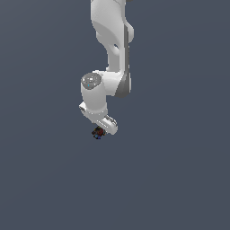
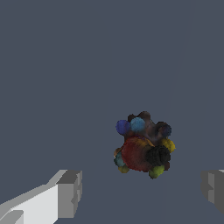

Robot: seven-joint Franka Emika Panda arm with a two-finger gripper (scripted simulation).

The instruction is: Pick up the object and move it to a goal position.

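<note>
Lump lies between spread jaws, touching neither finger. Knobbly, dark, matte cluster; red, blue, yellow-green bumps. Fingers grey, blocky; arm glossy white.

No legible text, label, brand, number or sign appeared in either view, whether on the robot arm, the object or the background.

object, dark knobbly lump, red/blue/yellow blobs, on grey surface
</note>
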